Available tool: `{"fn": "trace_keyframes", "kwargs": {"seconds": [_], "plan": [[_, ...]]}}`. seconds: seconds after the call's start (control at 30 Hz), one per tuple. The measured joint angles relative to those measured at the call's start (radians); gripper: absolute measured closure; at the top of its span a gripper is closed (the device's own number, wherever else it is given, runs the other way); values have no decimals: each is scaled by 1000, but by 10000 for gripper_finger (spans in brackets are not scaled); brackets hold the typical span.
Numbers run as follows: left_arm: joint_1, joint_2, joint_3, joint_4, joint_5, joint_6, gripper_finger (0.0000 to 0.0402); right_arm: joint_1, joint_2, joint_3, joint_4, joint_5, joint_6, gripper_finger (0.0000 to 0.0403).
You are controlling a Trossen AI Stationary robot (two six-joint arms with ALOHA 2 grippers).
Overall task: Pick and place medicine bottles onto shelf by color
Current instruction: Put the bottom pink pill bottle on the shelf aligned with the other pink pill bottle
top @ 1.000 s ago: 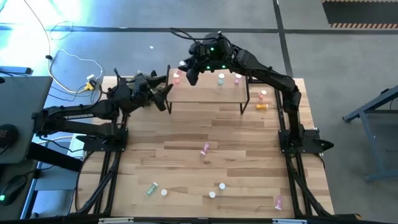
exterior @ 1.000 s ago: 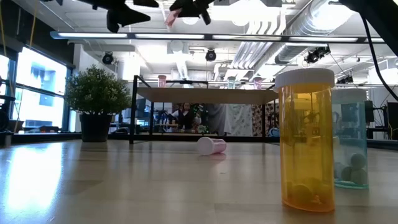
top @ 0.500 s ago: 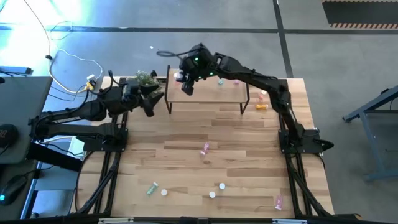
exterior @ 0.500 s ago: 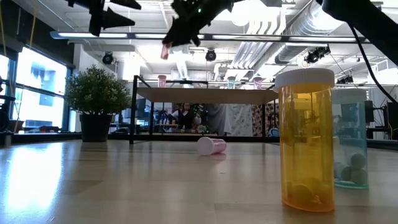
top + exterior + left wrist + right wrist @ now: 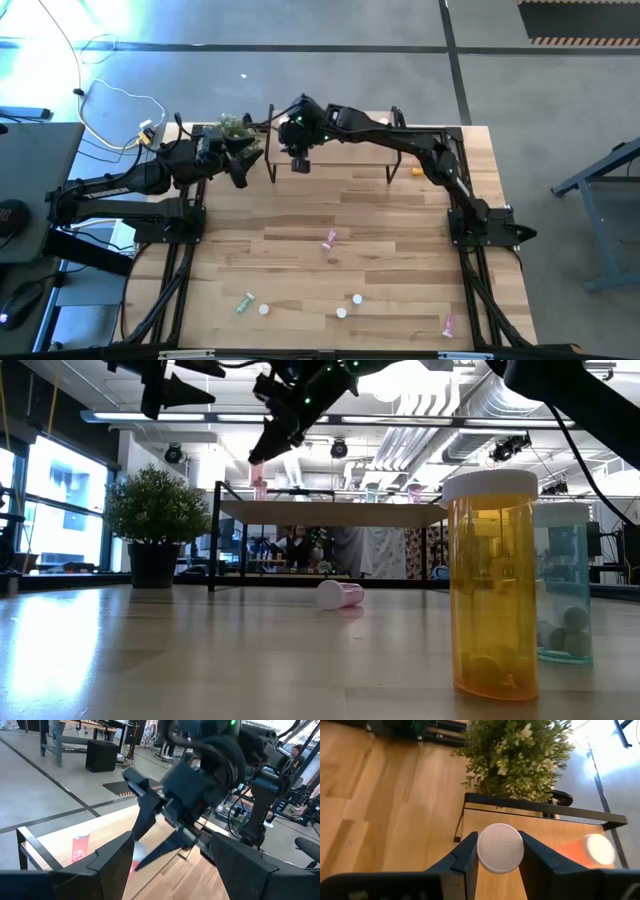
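Pale blond plank table point(image 5: 330, 210) striped with darker boards, under two black arms; the shelf point(image 5: 330, 513) is light wood on black legs. On it a pink bottle point(image 5: 80, 847) with a reddish label stands beside a white ribbed cap point(image 5: 500, 847) between dark fingers. In front of the shelf lies a pink bottle point(image 5: 340, 594) and stands an amber bottle point(image 5: 492, 585) with a white lid; beside it stands a green potted plant point(image 5: 155, 525).
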Motion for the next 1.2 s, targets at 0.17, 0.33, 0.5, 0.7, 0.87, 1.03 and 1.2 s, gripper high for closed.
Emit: {"fn": "trace_keyframes", "kwargs": {"seconds": [0.17, 0.33, 0.5, 0.7, 0.87, 1.03, 1.2], "plan": [[0, 0, 0, 0, 0, 0, 147, 4, 26, 0, 44, 2, -7, 301], [0, 0, 0, 0, 0, 0, 147, 3, 47, 0, 50, 61, -8, 301], [0, 0, 0, 0, 0, 0, 147, -6, 54, 0, 61, 65, -7, 301], [0, 0, 0, 0, 0, 0, 147, -11, 59, 0, 61, 66, -7, 301], [0, 0, 0, 0, 0, 1, 147, -13, 59, 0, 58, 70, -7, 299], [0, 0, 0, 0, 0, 1, 147, -15, 59, 0, 57, 70, -7, 296], [0, 0, 0, 0, 0, 1, 147, -16, 59, 0, 56, 70, -7, 295]]}}
